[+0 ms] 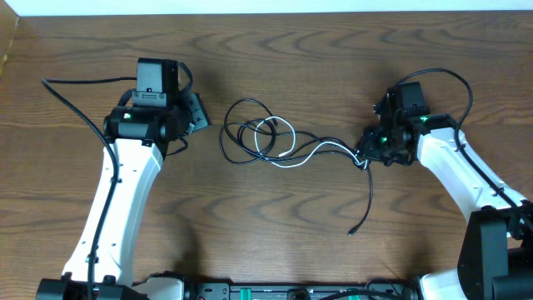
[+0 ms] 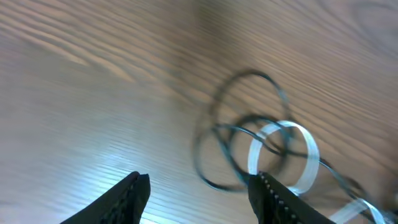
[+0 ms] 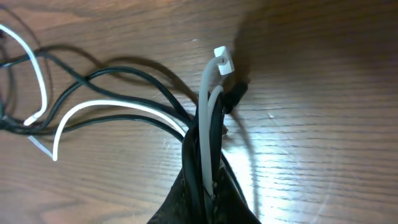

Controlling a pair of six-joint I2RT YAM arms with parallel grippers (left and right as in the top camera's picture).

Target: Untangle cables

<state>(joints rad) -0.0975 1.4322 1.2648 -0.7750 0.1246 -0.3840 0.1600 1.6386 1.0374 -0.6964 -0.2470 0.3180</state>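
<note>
The cables (image 1: pixel 266 137) lie in a tangle at the table's middle: black loops with one white cord (image 1: pixel 293 156) woven through. A black tail with a plug end (image 1: pixel 354 231) trails toward the front. My left gripper (image 1: pixel 198 112) sits just left of the loops, open, nothing between its fingers (image 2: pixel 124 199); the black loops (image 2: pixel 242 134) and a white loop (image 2: pixel 292 152) lie ahead of it. My right gripper (image 1: pixel 366 154) is shut on the cables' right ends; black cords and the white cord with its plug (image 3: pixel 222 61) stick out past its fingertips (image 3: pixel 208 155).
Bare wooden table (image 1: pixel 275 242) surrounds the tangle. The thick black wires (image 1: pixel 75 96) fixed to the arms run beside each arm. The table's far edge (image 1: pixel 266 10) meets a light wall.
</note>
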